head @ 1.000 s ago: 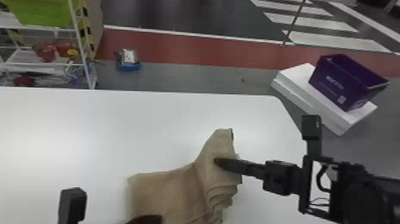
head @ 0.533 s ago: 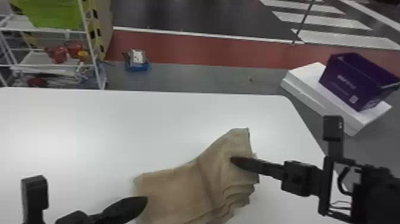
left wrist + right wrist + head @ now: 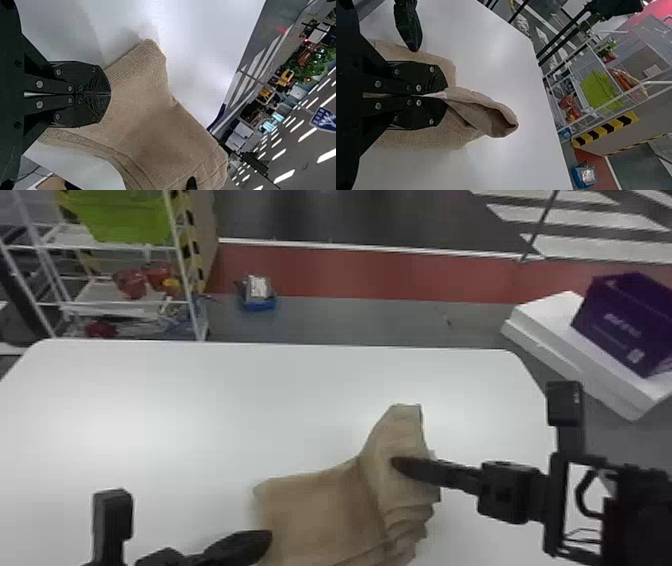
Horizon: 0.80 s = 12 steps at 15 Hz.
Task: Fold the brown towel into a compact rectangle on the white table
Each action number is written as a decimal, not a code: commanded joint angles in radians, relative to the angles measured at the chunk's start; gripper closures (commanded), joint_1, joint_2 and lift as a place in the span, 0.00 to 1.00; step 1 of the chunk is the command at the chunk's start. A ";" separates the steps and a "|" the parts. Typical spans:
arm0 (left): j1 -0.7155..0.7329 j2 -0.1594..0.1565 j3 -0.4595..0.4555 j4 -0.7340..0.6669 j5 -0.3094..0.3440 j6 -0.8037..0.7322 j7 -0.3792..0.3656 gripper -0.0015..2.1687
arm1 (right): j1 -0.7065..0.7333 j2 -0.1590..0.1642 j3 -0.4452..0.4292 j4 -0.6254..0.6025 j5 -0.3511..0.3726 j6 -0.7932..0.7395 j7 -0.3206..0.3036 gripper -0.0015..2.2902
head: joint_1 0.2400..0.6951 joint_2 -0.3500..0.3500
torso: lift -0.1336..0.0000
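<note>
My right gripper (image 3: 400, 464) holds the right part of the brown towel (image 3: 320, 510), which lies creased on the white table (image 3: 200, 415), its far right corner raised in a peak. In the right wrist view the right gripper (image 3: 443, 95) is shut on a pinch of the towel (image 3: 482, 113), with a loose flap beyond the fingertips. At the towel's near left edge is my left gripper (image 3: 267, 535). The left wrist view has the left gripper (image 3: 110, 94) shut, its fingers together above the towel (image 3: 158, 134), with no cloth visible between them.
Beyond the table's far left edge stands a white wire shelf (image 3: 185, 265) with a green bin. A purple box (image 3: 625, 322) rests on white slabs (image 3: 555, 335) off the right side. A blue container (image 3: 258, 301) sits on the floor behind.
My left gripper has moved a little and now sits at the towel's left side. The right gripper keeps its hold at the towel's right part. The head view has shifted slightly.
</note>
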 commanded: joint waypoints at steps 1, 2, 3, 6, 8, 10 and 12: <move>0.000 -0.002 -0.017 0.003 -0.023 0.000 0.004 0.69 | -0.001 0.009 0.048 0.000 0.018 0.005 -0.006 0.72 | 1.00 0.36 | 0.08; 0.000 -0.002 -0.023 0.005 -0.029 0.000 0.007 0.69 | -0.001 0.011 0.071 0.001 0.028 0.005 -0.014 0.72 | 1.00 0.37 | 0.08; 0.000 -0.002 -0.030 0.009 -0.031 0.000 0.010 0.69 | -0.001 0.012 0.103 0.001 0.048 0.005 -0.022 0.72 | 1.00 0.38 | 0.08; -0.003 -0.003 -0.047 0.015 -0.032 -0.003 0.019 0.69 | -0.016 0.022 0.171 0.046 0.072 0.005 -0.031 0.72 | 1.00 0.42 | 0.08; -0.005 -0.003 -0.053 0.015 -0.032 -0.003 0.021 0.69 | -0.024 0.022 0.226 0.078 0.091 0.005 -0.051 0.72 | 1.00 0.45 | 0.08; -0.005 -0.003 -0.052 0.014 -0.031 -0.003 0.021 0.69 | -0.031 0.022 0.272 0.120 0.114 0.005 -0.057 0.72 | 1.00 0.47 | 0.08; -0.005 -0.002 -0.052 0.015 -0.029 -0.003 0.019 0.69 | -0.038 0.022 0.292 0.163 0.118 0.005 -0.060 0.72 | 1.00 0.50 | 0.08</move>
